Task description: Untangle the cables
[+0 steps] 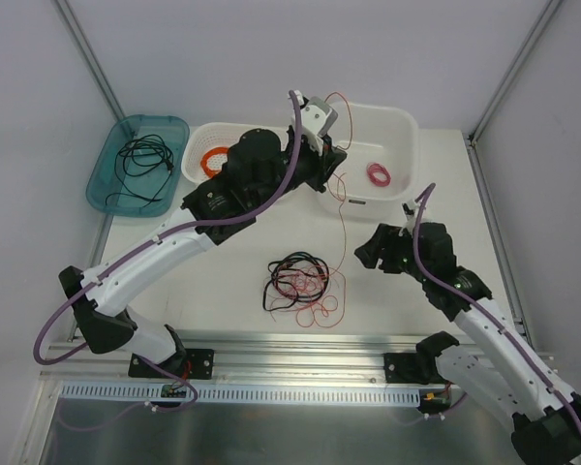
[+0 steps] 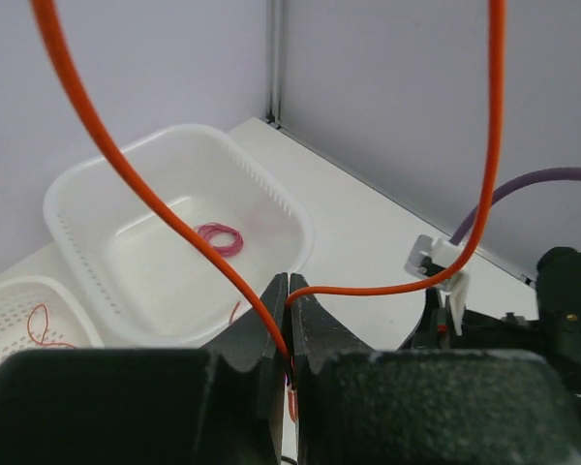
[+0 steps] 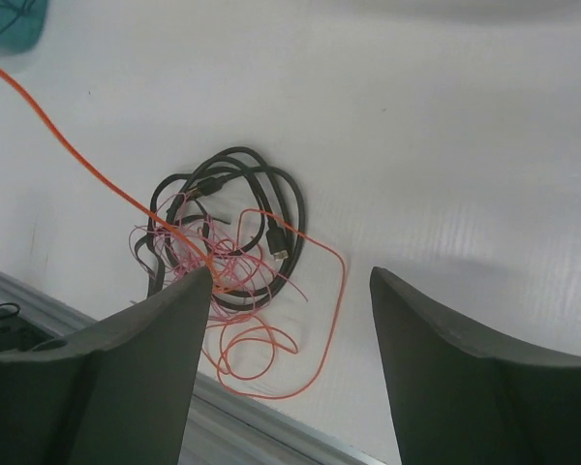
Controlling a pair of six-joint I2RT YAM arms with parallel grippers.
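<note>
The cables [image 1: 298, 281] lie as a loose tangle of black, orange and pink wires on the table's near middle, also seen in the right wrist view [image 3: 223, 232]. My left gripper [image 1: 321, 121] is raised at the back, over the white bins. In its wrist view the left gripper [image 2: 290, 281] is shut on a thin orange wire [image 2: 387, 289]. That orange wire [image 1: 341, 208] runs down from it to the tangle. My right gripper [image 1: 368, 254] hangs to the right of the tangle. Seen from its wrist, the right gripper [image 3: 290, 276] is open and holds nothing.
A teal tray [image 1: 99, 174] with a black cable sits at the back left. Beside it is a white basket [image 1: 196, 145] holding an orange coil [image 1: 213, 157]. A white bin [image 1: 407, 126] holds a pink coil [image 1: 379, 174]. A metal rail [image 1: 290, 341] borders the near edge.
</note>
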